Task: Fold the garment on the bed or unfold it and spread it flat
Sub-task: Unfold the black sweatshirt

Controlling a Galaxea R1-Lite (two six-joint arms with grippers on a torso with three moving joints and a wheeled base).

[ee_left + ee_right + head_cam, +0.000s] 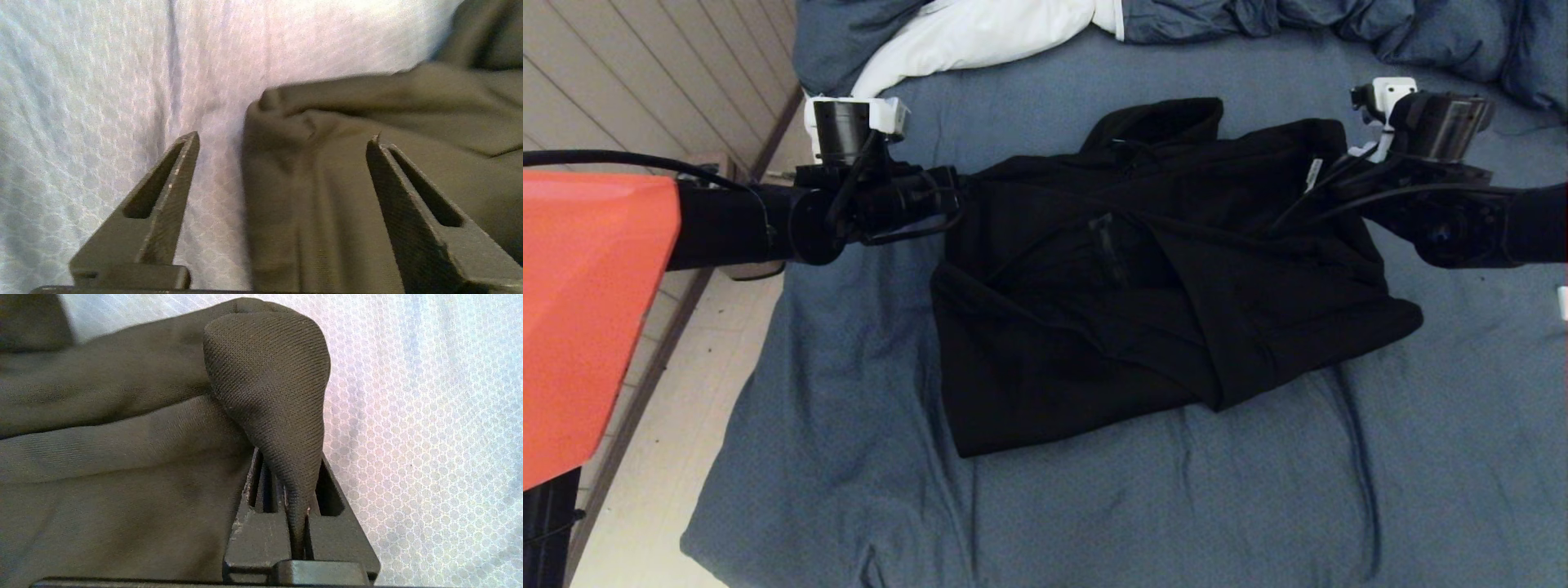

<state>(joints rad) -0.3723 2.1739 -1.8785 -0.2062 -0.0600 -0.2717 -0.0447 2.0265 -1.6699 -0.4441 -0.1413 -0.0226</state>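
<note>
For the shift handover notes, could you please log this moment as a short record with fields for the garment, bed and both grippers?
garment: black hooded sweatshirt, partly folded and rumpled, lying on the bed
bed: blue-grey sheet, creased near the garment
left gripper: open, fingers straddling the garment's edge, holding nothing
right gripper: shut on a pinched fold of the garment at its other side
duvet: blue-grey with white lining, bunched at the far end of the bed
</note>
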